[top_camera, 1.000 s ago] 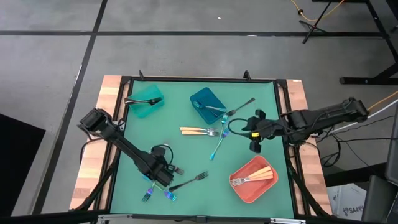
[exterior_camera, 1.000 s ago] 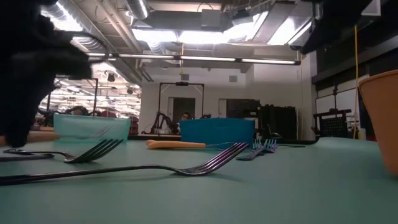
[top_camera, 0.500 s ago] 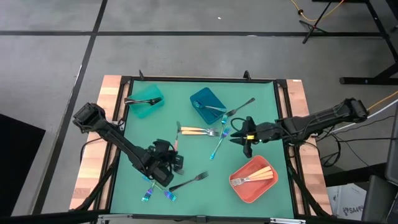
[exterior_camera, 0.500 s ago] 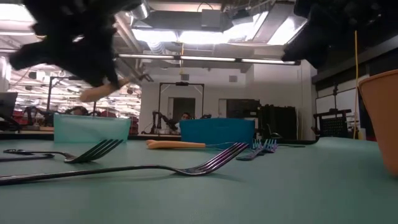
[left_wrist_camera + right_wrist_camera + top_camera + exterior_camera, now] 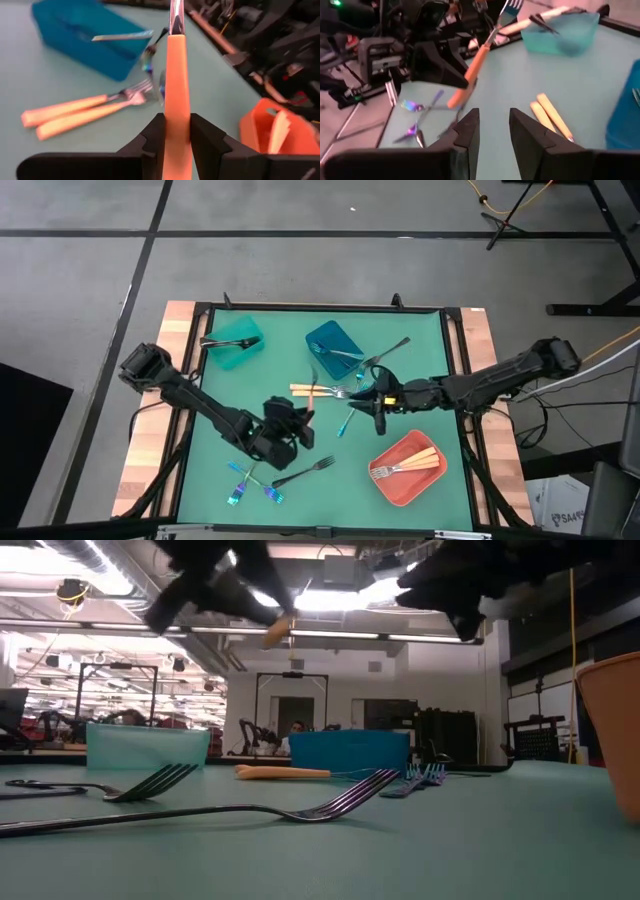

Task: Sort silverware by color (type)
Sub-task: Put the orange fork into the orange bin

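Since the last frame my left gripper (image 5: 172,145) has risen off the mat (image 5: 240,390) and swung toward the centre, pinching a gold-handled fork (image 5: 175,90) upright by its handle. My right gripper (image 5: 492,132) has reached further inward, near the two gold forks (image 5: 320,391) lying mid-mat, fingers slightly spread, holding nothing.

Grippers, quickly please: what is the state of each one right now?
Left gripper: closed on a gold-handled fork, lifted above the table.
Right gripper: open, holding nothing.
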You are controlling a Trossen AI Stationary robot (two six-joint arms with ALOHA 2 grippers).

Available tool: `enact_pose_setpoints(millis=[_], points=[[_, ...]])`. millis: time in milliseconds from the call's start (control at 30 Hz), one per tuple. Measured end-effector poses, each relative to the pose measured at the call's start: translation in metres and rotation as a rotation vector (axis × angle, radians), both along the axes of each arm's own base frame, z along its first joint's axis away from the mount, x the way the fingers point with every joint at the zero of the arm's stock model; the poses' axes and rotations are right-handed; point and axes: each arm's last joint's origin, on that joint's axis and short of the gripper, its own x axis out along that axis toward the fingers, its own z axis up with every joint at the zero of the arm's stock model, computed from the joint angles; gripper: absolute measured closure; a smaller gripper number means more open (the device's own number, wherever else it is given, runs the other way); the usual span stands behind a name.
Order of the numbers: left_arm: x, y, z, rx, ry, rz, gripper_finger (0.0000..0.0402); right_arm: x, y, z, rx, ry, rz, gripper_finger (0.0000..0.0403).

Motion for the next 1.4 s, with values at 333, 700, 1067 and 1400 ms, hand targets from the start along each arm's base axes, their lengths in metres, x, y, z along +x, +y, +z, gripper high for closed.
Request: enact_pose_setpoints(millis=[333, 700, 1067, 1400], points=[[0.018, 0.015, 0.011, 0.080, -0.032, -0.022, 0.0334, 0.022, 0.005, -0.008, 0.024, -0.128, -0.036, 0.0306], [0.020, 0.021, 0.011, 0.088, -0.026, -0.010, 0.0334, 0.051, 0.006, -0.005, 0.004, -0.137, -0.113, 0.0306], [0.020, 0.021, 0.011, 0.092, -0.026, -0.009, 0.0334, 0.077, -0.012, -0.001, 0.005, -0.142, -0.161, 0.0306], [0.020, 0.021, 0.012, 0.089, -0.030, -0.010, 0.0334, 0.091, -0.007, -0.002, 0.018, -0.131, -0.089, 0.0306]])
